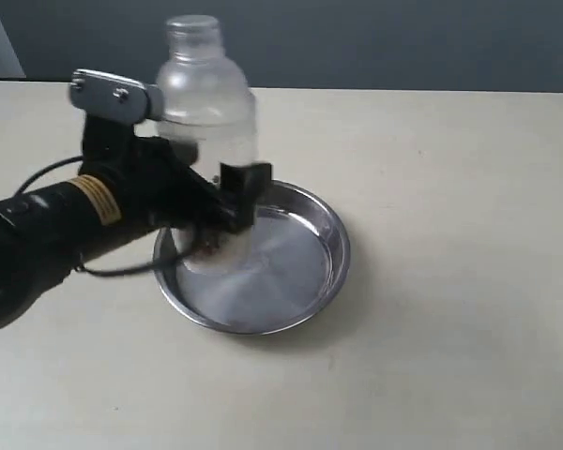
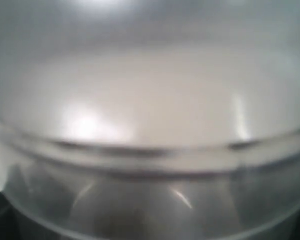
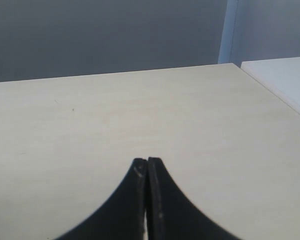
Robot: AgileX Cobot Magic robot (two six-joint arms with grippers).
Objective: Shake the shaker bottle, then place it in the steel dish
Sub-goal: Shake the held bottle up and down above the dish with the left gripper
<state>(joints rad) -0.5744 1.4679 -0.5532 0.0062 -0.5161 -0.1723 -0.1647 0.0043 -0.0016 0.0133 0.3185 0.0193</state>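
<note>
Left gripper (image 1: 223,202) clasps shaker bottle (image 1: 206,103), base above steel dish (image 1: 330,251), centre frame (right gripper (image 3: 148,162) closed, empty); apparently 3 steps outstanding: finish shaking, lower into dish, release.

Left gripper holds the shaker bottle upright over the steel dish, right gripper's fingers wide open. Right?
Wrong on the right gripper: its fingers are pressed shut, holding nothing, per the right wrist view. The rest stands: left gripper holds the shaker bottle upright over the steel dish.
</note>
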